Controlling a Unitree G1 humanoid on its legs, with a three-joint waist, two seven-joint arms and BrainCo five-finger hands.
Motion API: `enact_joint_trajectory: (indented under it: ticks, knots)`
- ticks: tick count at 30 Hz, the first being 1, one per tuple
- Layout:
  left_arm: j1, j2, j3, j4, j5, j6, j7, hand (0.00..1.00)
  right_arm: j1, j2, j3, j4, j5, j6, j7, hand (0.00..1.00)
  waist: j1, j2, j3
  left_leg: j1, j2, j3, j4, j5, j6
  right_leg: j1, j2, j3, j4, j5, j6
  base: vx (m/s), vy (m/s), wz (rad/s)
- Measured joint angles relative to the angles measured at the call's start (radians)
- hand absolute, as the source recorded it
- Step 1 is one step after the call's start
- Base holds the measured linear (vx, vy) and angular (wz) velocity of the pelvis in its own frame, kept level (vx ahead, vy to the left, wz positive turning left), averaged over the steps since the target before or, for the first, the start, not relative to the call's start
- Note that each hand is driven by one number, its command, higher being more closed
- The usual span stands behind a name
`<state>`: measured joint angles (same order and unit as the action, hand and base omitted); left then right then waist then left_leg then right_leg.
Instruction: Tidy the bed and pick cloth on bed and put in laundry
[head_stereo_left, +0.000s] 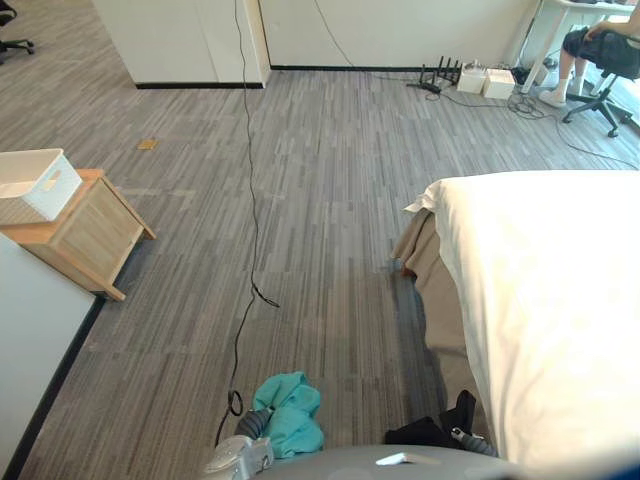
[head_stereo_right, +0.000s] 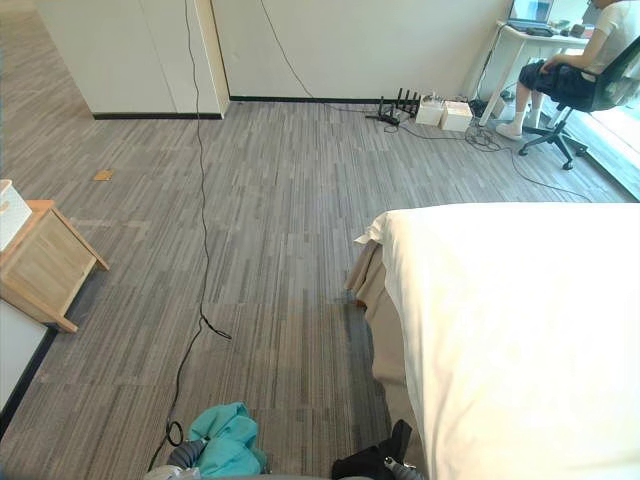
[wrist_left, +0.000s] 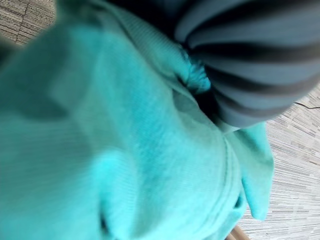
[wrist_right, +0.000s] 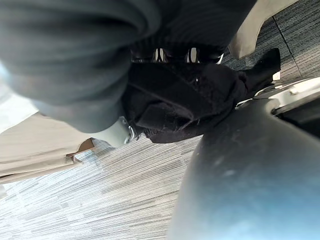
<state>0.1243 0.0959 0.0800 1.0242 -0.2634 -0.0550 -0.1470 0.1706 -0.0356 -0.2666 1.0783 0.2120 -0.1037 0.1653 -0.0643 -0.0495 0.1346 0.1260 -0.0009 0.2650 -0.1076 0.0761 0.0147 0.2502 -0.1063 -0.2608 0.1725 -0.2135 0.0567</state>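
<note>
A teal cloth (head_stereo_left: 292, 410) hangs off the floor at the bottom of the left eye view, bunched into my left hand (head_stereo_left: 254, 423). In the left wrist view the teal cloth (wrist_left: 125, 150) spreads out past the ribbed cover (wrist_left: 255, 60) and hides the fingers. My right hand (head_stereo_left: 464, 436) is low beside the bed (head_stereo_left: 540, 300), curled on a black cloth (wrist_right: 185, 100). Silver fingers (wrist_right: 175, 54) show just behind that cloth. The bed's white cover lies smooth. A white laundry basket (head_stereo_left: 35, 183) stands on a wooden bedside cabinet (head_stereo_left: 85, 235) at the far left.
A beige bed skirt (head_stereo_left: 430, 290) hangs at the bed's near corner. Open grey floor lies between the bed and the cabinet. At the back right a person sits on an office chair (head_stereo_left: 600, 45) at a desk. Small boxes (head_stereo_left: 485, 80) stand by the wall.
</note>
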Motion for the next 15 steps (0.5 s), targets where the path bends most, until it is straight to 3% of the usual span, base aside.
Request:
enact_joint_trajectory:
  ticks: [5,11,14,15]
  knots:
    - [0.000,-0.001,0.003,-0.001,0.002,0.001,0.005,1.00,0.000,0.000,0.000,0.000,0.004,0.000,-0.005,1.00,0.001,0.000,0.003,-0.002,0.000,0.000,0.000,-0.003,-0.004,-0.001,0.000,0.000,0.000,0.000,0.000,0.00,0.000,0.00]
    - [-0.002,-0.030,0.094,-0.006,0.022,0.018,0.097,1.00,0.001,0.002,0.008,-0.013,0.062,0.032,-0.021,1.00,0.013,-0.002,0.013,-0.015,0.001,0.004,0.003,-0.026,0.000,-0.011,-0.001,0.001,-0.003,0.000,0.000,0.00,0.000,-0.04]
    - [-0.001,-0.048,0.167,-0.065,0.018,0.024,0.140,1.00,0.006,-0.010,0.048,-0.054,0.081,0.061,-0.025,1.00,0.036,0.001,0.046,-0.149,0.051,0.019,0.287,-0.140,0.000,-0.033,0.003,0.002,0.006,-0.001,-0.001,0.06,-0.031,-0.09]
    - [-0.004,-0.059,0.208,-0.097,0.003,0.020,0.157,1.00,0.007,-0.018,0.062,-0.076,0.083,0.079,-0.025,1.00,0.056,0.009,0.072,-0.254,0.108,0.026,0.524,-0.202,0.002,-0.028,0.020,0.000,0.005,-0.016,-0.024,-0.02,-0.041,-0.21]
